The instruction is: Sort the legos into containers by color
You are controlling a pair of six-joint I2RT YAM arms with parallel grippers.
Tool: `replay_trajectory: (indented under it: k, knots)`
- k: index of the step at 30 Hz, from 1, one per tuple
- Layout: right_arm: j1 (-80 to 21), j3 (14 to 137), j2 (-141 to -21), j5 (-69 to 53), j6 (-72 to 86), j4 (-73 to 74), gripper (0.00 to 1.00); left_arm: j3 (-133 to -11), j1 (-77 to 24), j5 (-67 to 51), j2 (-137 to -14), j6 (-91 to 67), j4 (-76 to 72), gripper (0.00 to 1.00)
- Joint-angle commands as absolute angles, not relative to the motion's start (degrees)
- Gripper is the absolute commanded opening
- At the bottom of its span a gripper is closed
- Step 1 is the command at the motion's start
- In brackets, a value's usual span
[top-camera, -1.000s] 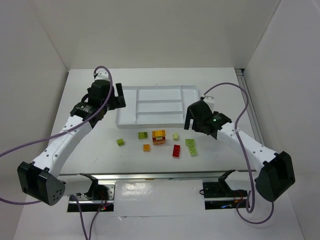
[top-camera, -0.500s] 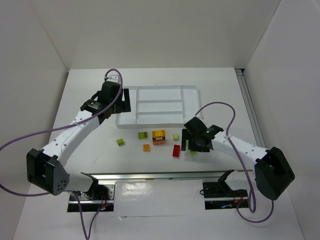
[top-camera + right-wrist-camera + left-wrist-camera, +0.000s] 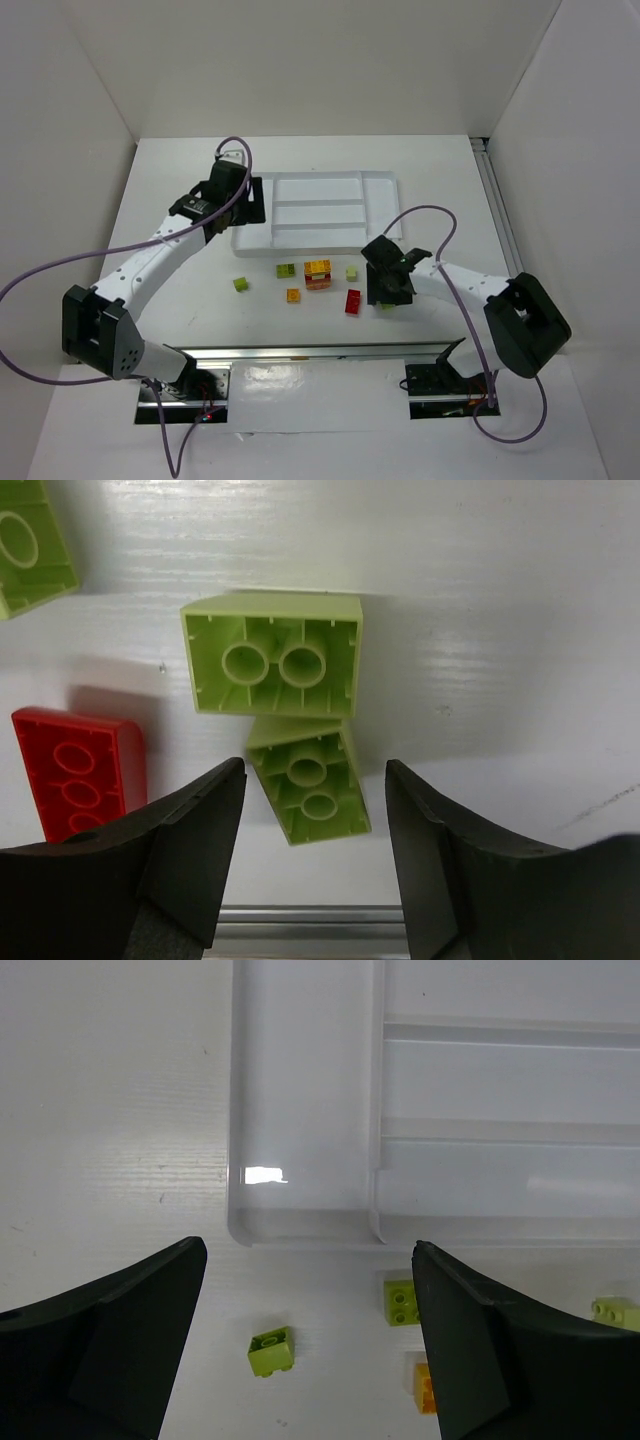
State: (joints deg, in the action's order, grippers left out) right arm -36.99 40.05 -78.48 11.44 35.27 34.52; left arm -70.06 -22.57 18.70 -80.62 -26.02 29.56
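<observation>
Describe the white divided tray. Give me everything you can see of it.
The white tray is one flat piece of glossy, moulded-looking plastic, rectangular with rounded corners and a raised rim. Low dividers split it into three long compartments side by side, with a crosswise compartment at the left end and, it seems, another at the right. All are empty. It lies flat on the table, beyond the legos, none of which touches it. The left end effector, open, hangs over its left end; no contact shows.
</observation>
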Motion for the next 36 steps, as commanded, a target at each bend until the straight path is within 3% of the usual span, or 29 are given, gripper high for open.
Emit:
replay_trajectory:
  k: [1,6,12,20,32,36]
  knots:
    - [-37.4,43.1,-80.2,13.9,33.2,32.3,0.65,-72.6,-22.9,19.6,-80.9,-27.9,28.7,0.95]
    - [-37.4,44.3,-81.7,15.2,31.9,31.6,0.44,-73.4,-22.9,21.6,-81.4,-27.3,28.1,0.95]
    - [-38.4,46.7,-76.8,11.2,31.4,35.2,0.26,-75.1,-22.9,24.9,-81.9,-30.0,30.1,0.96]
    - [-37.8,56.9,-71.4,17.6,30.2,38.4,0.27,-76.9,-22.9,24.3,-83.8,-31.0,31.2,0.96]
    - [-23.1,74.7,-98.1,23.6,22.5,21.4,0.28,-72.7,-22.9,20.3,-79.2,-31.1,32.3,1.00]
    - [-21.9,77.0,-104.7,25.1,23.8,17.0,0.47,-72.5,-22.9,19.4,-79.2,-30.5,32.3,1.00]
